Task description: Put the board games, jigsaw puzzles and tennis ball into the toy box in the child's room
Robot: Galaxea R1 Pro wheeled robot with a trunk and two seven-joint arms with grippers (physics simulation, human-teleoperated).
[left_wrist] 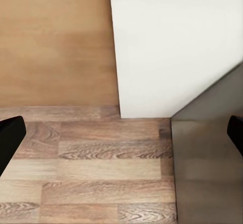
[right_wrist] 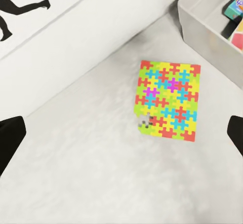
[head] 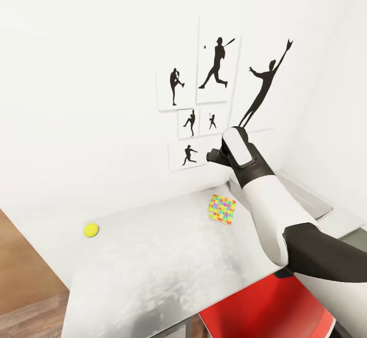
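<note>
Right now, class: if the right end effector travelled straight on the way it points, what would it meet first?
Most likely the thin square multicolour jigsaw puzzle tile, lying flat on the pale grey-white table ahead of the open right end effector. Nothing stands between, though depth is hard to judge.

Table (head: 153, 256): matt pale, faintly mottled. Floor (left_wrist: 91, 173): grained wood planks. Chair (head: 265, 312): glossy red. Tennis ball (head: 91, 230): fuzzy-looking.
</note>
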